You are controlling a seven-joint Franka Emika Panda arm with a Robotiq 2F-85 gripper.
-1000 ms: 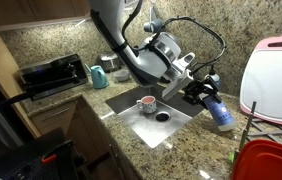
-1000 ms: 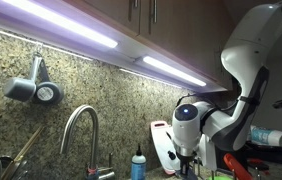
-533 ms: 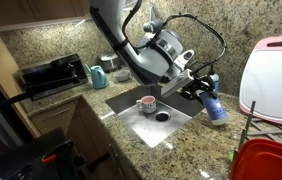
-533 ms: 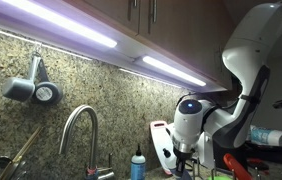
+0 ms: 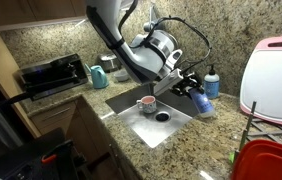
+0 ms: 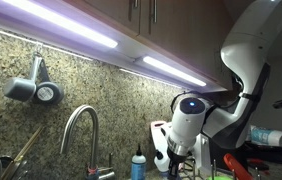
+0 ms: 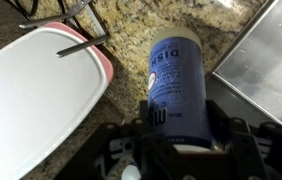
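Note:
My gripper (image 7: 178, 122) is shut on a blue bottle (image 7: 173, 80) with dark lettering, one finger on each side of its upper body. In an exterior view the gripper (image 5: 193, 92) holds the blue bottle (image 5: 202, 102) tilted just above the granite counter, at the right rim of the steel sink (image 5: 177, 122). The wrist view shows the bottle over speckled granite, between a white board with a red rim (image 7: 36, 95) and the sink's steel edge (image 7: 266, 60).
A small cup (image 5: 148, 102) and the drain (image 5: 162, 116) lie in the sink. A soap bottle (image 5: 212, 78) stands behind the gripper, a teal watering can (image 5: 99, 76) and a toaster oven (image 5: 51, 74) further along. A grey dish rack (image 5: 269, 160) sits nearby. The tap (image 6: 76, 125) shows.
The arm has swung toward the sink, carrying the blue bottle along the counter. The soap bottle behind it is now uncovered. The grip has stayed the same.

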